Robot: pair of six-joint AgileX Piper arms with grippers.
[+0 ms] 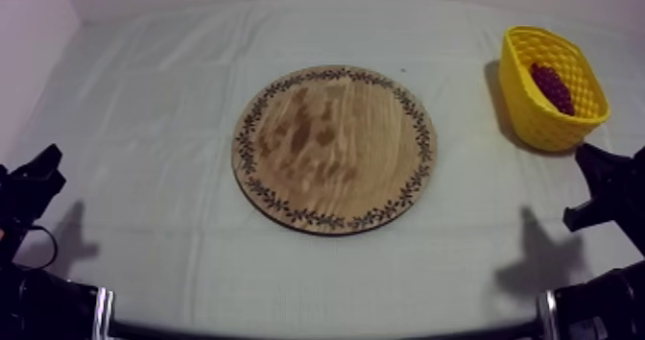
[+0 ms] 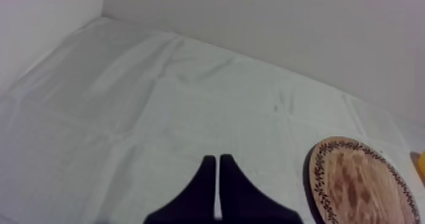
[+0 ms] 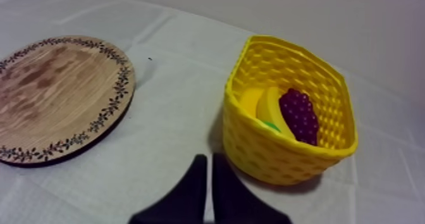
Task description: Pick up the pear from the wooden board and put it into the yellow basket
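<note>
The round wooden board lies bare in the middle of the table, with nothing on it; it also shows beside my left gripper and left of the basket as the board. The yellow basket stands at the far right. Inside the basket lie a bunch of grapes, a banana and a green sliver that may be the pear. My left gripper rests low at the left, shut on nothing. My right gripper is shut just before the basket, raised at the right.
Grey-white cloth covers the table, with open room all round the board. A pale wall runs behind the far edge.
</note>
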